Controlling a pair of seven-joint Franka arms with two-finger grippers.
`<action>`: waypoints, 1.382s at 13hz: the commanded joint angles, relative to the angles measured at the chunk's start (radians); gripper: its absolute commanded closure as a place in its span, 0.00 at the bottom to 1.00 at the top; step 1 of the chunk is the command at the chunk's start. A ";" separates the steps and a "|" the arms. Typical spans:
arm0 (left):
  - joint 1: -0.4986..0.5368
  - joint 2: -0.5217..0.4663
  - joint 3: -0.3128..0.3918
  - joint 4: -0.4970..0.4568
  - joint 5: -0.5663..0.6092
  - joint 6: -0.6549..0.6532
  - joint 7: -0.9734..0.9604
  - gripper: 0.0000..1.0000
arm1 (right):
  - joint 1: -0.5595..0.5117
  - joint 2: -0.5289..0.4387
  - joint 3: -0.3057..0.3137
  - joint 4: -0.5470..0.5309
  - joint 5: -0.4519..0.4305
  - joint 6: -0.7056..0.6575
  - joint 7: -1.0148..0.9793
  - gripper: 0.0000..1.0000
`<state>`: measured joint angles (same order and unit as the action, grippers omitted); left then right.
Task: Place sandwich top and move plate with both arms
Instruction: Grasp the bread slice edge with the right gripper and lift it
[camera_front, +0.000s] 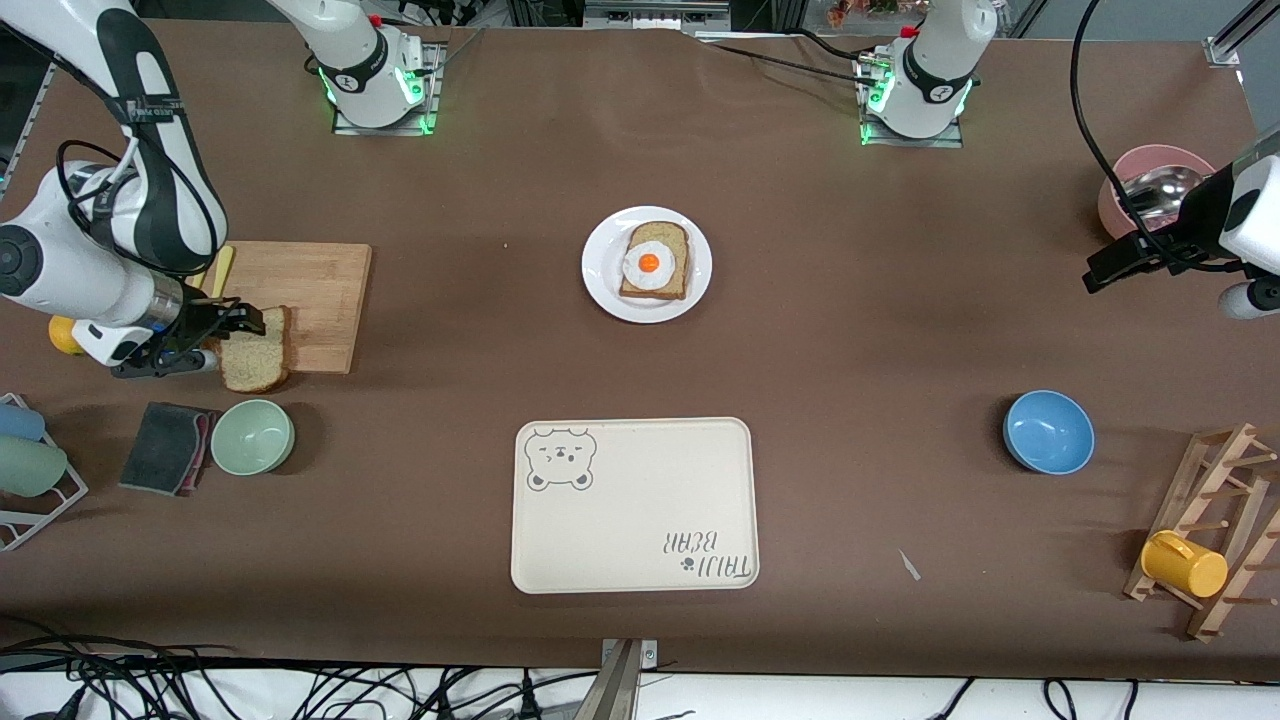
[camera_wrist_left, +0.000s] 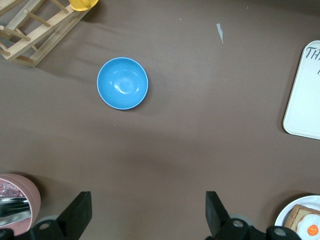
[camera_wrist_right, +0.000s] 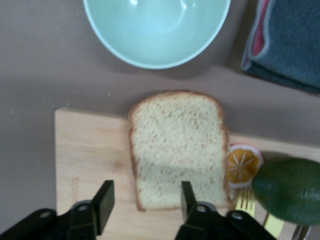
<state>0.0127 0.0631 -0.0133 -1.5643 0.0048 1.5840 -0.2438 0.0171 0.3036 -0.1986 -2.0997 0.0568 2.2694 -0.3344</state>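
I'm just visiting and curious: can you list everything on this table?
plain bread slice: one, brown, on cutting board's edge
cutting board: one, wooden, right arm's end
plate: one, white, centre, bearing egg-topped bread
tray: one, cream, nearer the camera than plate
bowls: green, blue, pink
mug: one, yellow, on wooden rack
right gripper: black, open, over the bread
left gripper: black, open, waiting near pink bowl

Right gripper (camera_wrist_right: 145, 200) low with fingers parted; left gripper (camera_wrist_left: 147, 212) raised, fingers spread wide, its arm waiting.
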 joint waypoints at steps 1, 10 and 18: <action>-0.003 0.003 -0.001 0.023 0.017 -0.024 -0.006 0.00 | -0.019 0.067 0.001 -0.003 -0.009 0.074 -0.012 0.33; -0.004 0.003 -0.001 0.021 0.017 -0.024 -0.006 0.00 | -0.020 0.077 0.005 -0.029 0.005 0.076 0.014 0.33; -0.007 0.003 -0.001 0.021 0.017 -0.024 -0.006 0.00 | -0.019 0.084 0.022 -0.031 0.057 0.093 0.022 0.33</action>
<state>0.0123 0.0631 -0.0133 -1.5642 0.0048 1.5834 -0.2438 0.0056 0.3981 -0.1865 -2.1178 0.0988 2.3542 -0.3189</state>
